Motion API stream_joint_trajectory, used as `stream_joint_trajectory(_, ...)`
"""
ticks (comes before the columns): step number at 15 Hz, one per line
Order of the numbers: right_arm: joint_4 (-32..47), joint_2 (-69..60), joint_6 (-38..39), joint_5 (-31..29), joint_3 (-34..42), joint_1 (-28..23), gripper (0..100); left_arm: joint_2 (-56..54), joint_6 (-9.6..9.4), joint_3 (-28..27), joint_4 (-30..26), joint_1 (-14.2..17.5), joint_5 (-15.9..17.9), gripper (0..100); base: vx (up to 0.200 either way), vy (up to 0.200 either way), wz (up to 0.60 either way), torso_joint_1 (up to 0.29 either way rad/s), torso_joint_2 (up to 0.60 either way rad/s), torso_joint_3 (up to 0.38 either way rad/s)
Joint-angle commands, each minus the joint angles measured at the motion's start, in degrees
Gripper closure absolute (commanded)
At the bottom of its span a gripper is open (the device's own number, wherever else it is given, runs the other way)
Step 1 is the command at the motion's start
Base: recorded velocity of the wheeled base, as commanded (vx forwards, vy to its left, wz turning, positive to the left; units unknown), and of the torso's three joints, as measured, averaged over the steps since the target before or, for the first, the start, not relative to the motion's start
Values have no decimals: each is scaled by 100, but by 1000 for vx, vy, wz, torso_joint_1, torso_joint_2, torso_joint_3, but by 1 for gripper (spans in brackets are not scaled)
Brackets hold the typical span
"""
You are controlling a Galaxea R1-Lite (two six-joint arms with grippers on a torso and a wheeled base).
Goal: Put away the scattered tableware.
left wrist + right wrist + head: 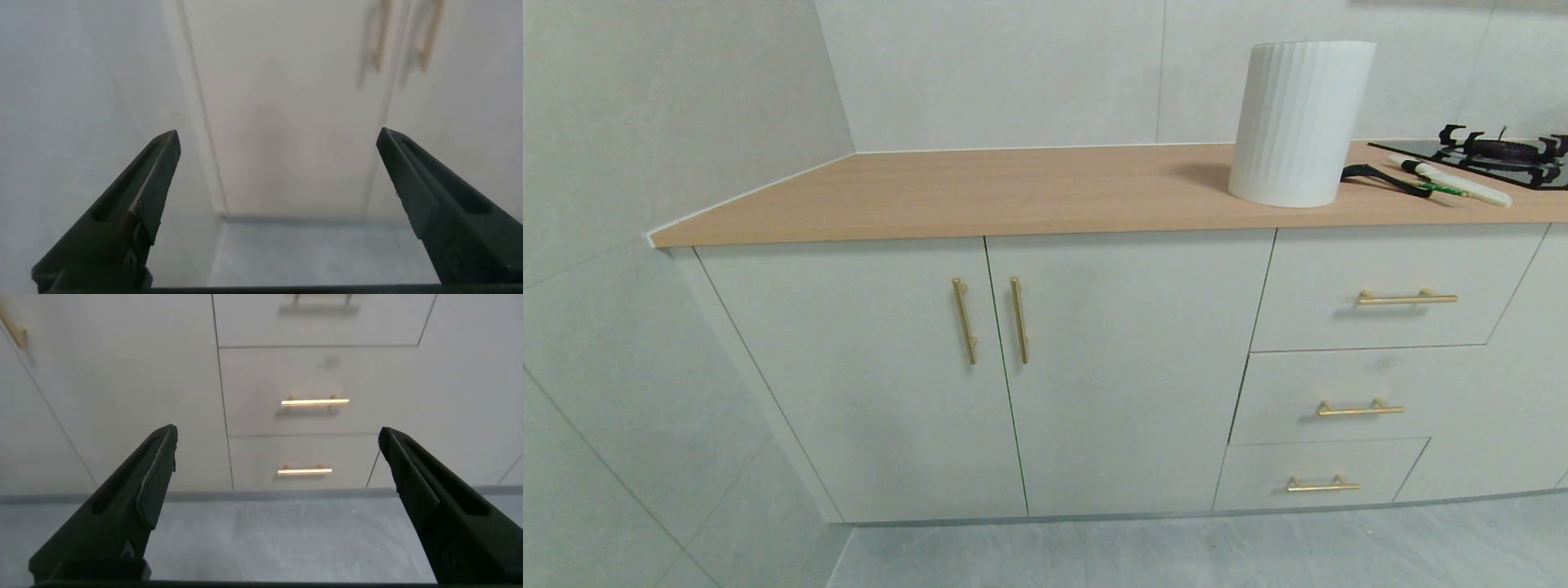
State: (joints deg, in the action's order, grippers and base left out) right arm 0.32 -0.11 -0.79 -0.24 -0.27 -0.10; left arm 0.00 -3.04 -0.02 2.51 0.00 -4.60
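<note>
With the left gripper (278,137) and right gripper (278,433) both spread wide and empty, low before the cabinet doors (286,106) and drawers (327,384), the utensils (1425,175) lie well above them on the counter (980,192), touching the white canister (1298,122), which a rising arm risks toppling.

A container (1298,122) is standing on the bench (980,192), utensils (1454,182) lying just right of it in front of a hob (1503,153), while below, two cupboard doors (890,392) are sitting left of three stacked drawers (1339,380).
</note>
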Motion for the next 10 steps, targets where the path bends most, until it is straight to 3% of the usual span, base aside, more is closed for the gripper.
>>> stream_joint_trajectory(1, 47, 11, 0, 7, 9, 1, 0, 0, 110, 2, -31, 0, 196, 0, 0, 0, 0, 0, 0, 0)
stream_joint_trajectory(3, 47, 11, 9, 7, 9, 1, 0, 9, 198, 2, -251, 0, 301, 0, 0, 0, 0, 0, 0, 0)
stream_joint_trajectory(10, 30, 11, 35, -20, 18, 1, 0, 0, 260, 2, -251, 0, 293, 0, 0, 0, 0, 0, 0, 0)
